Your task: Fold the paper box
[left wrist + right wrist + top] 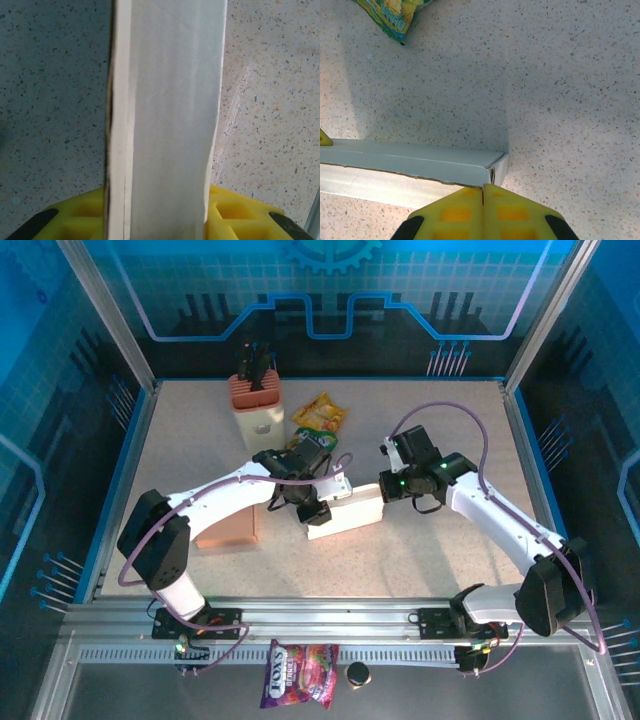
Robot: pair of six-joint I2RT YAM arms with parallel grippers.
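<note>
Nearest, a purple FOX'S sweets bag (300,673). The white cardboard paper box (357,512) lies long and low, left gripper (317,512) opening around it; right gripper (483,200) fingers seemingly pressed together.

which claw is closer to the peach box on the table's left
Left. The left claw is around the white paper box just right of the peach box; the right claw is at the white box's far end.
</note>
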